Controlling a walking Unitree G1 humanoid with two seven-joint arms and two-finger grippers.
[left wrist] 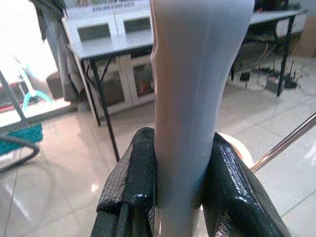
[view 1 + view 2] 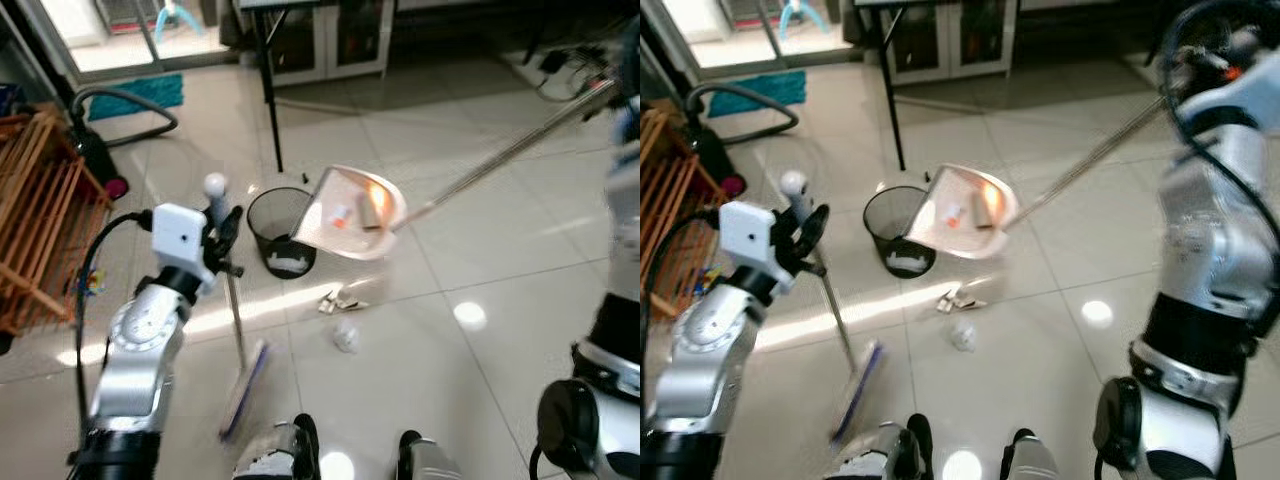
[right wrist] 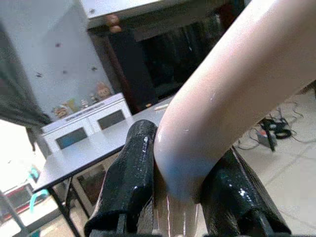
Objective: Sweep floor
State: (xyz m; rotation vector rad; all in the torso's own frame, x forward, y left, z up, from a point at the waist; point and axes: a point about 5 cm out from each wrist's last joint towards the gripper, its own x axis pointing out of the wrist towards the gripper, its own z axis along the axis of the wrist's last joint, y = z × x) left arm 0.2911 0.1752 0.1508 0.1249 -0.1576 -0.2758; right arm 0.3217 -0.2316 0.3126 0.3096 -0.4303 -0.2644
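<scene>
Dustpan [image 2: 352, 212] tips over bin [image 2: 281, 232]; wrist views show clamped handles.

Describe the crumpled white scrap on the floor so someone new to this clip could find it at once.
Start at the black mesh wastebasket on the pale tiled floor, with the tilted dustpan beside it. Below the dustpan lie several bits of litter. The nearest one is the crumpled white scrap, a rounded wad, unlike the flatter, jagged torn pieces just beyond it.

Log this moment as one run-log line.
left gripper: shut on broom handle | right gripper: shut on dustpan handle | dustpan: raised, tilted over black bin | paper scraps: on floor
</scene>
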